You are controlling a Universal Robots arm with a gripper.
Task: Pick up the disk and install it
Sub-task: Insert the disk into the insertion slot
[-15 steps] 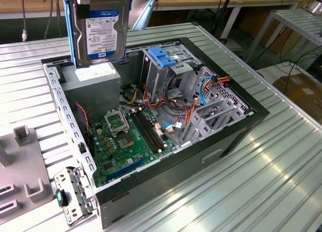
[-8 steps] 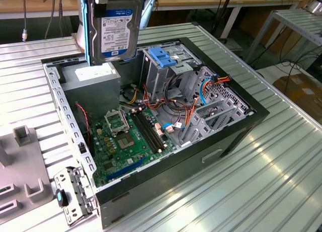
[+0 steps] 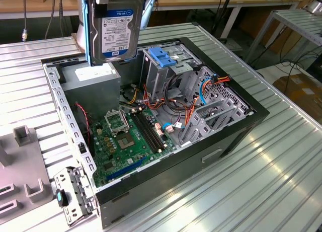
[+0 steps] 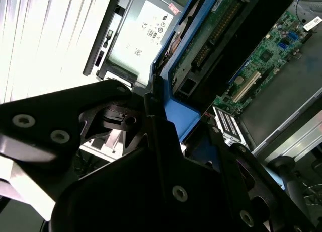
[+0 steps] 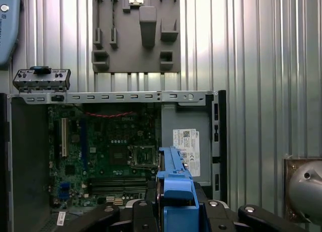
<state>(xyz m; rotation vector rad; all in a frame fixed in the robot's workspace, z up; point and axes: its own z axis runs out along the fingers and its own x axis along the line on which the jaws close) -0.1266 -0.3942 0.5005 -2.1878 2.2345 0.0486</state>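
Exterior view: the disk (image 3: 116,28) hangs on edge, white label to the camera, above the open computer case (image 3: 241,126) that lies in the middle of the ribbed worktop (image 3: 261,191), at the end of the case nearest the worktop's far edge. It is in the air, clear of everything below, over the grey power supply box (image 3: 90,76). In the first wrist view the end effector (image 5: 176,214) pinches the disk by its blue side rails, with black fingers (image 5: 214,217) closed against either side and the motherboard (image 5: 105,151) spread out beneath.

The light-blue bracket (image 3: 163,56) sits on top of the drive cage, just beside the disk on the exterior view's right. Orange and red cables (image 3: 188,111) loop through the case between the cage and the near wall.

The step in hand appears to be the carry to the bay, with the pick-up done. Done well, it calls for a firm, even squeeze on the rails so the drive cannot swing. The disk should travel high enough to clear the power supply box and the cage's metal edges. Its rails should be square to the cage before any lowering, since a tilted drive would likely jam. The loose cables look like the main snag risk, so a slow, straight approach seems wise
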